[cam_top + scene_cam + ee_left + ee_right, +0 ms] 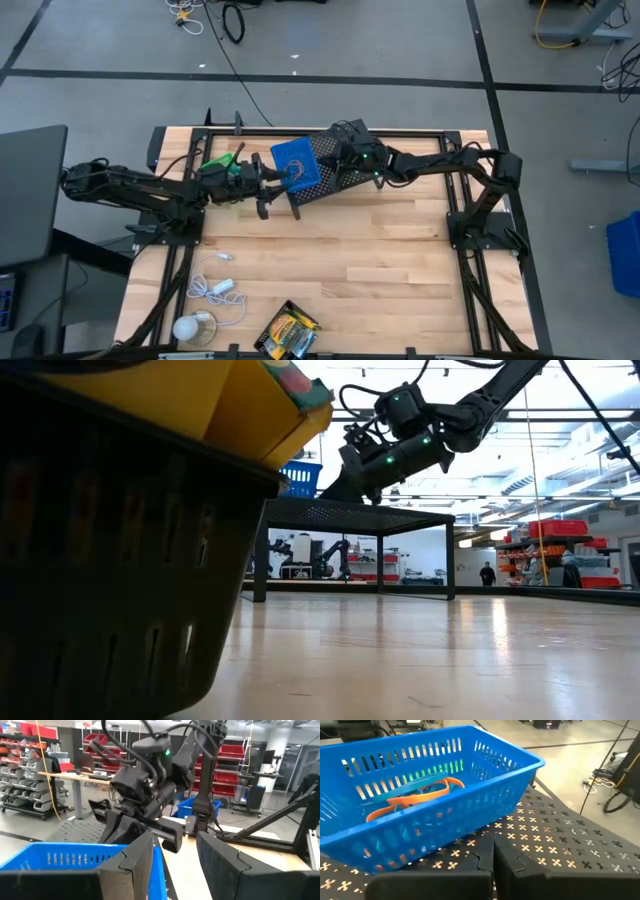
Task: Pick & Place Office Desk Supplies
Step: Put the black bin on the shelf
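Note:
A blue slotted tray [298, 163] [420, 795] rests by its base on a raised black mesh shelf [335, 180] [350, 513] at the table's far middle. Orange and blue loops [415, 795] lie inside it. My left gripper [268, 188] [175, 865] is open at the tray's left near corner [65, 862], and one finger [132, 865] stands by the tray wall. My right gripper [345, 152] [493, 865] is shut, low over the shelf just right of the tray. A green tray [222, 160] lies under my left arm. My left gripper comes level from the table's left with one finger beside the blue tray's end wall [159, 870]; I cannot tell whether it touches. My right gripper's shut fingers [445, 880] lie low on the mesh shelf's top [540, 855], slanting down from the right; whether they press it does not show.
At the near edge lie a white coiled cable with plug [215, 288], a white ball [187, 327] and a black tray holding a yellow block and packets [288, 333] [110, 580]. Bare wood stretches across the table's middle and right [400, 260].

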Controlling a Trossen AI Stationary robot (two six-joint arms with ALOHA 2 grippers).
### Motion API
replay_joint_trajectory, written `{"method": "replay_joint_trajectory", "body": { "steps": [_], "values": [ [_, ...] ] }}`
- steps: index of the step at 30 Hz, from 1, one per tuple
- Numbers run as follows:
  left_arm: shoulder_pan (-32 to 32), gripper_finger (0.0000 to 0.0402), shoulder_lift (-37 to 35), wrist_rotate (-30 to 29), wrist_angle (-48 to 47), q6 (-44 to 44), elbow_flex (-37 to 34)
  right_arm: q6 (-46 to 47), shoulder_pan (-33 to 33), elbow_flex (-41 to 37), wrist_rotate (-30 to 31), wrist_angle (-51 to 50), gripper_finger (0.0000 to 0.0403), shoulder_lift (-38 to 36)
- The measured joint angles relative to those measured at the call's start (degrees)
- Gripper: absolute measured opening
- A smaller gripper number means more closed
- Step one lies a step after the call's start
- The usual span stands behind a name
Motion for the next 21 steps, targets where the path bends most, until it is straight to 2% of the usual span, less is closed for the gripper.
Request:
{"method": "replay_joint_trajectory", "body": {
  "steps": [3, 6, 10, 12, 16, 21],
  "values": [
    [-0.02, 0.0162, -0.2, 0.0, 0.41, -0.02, 0.02, -0.41, -1.04, 0.0, -0.89, 0.06, 0.0, 0.0],
    [0.0, 0.0162, -0.57, 0.34, -0.03, -0.02, 0.02, -0.47, -1.12, 0.0, 0.74, -0.27, 0.0, -0.09],
    [-0.02, 0.0162, -2.73, 4.37, -1.16, 0.06, 0.02, -2.09, 1.49, 0.0, 1.4, -6.01, 0.0, -2.03],
    [-0.38, 0.0162, -4.48, 6.5, -2.77, 0.99, 0.0, -4.32, 4.09, 0.0, 4.08, -11.42, 0.0, -3.73],
    [-2.2, 0.0162, -8.65, 7.04, -7.1, 3.99, 0.02, -7.99, 11.11, 0.0, 11.43, -20.87, 0.0, -8.79],
    [-4.4, 0.0162, -12.52, 7.05, -14.48, 3.54, 0.02, -3.76, 20.42, 0.0, 11.32, -24.87, 0.0, -13.59]
  ]
}}
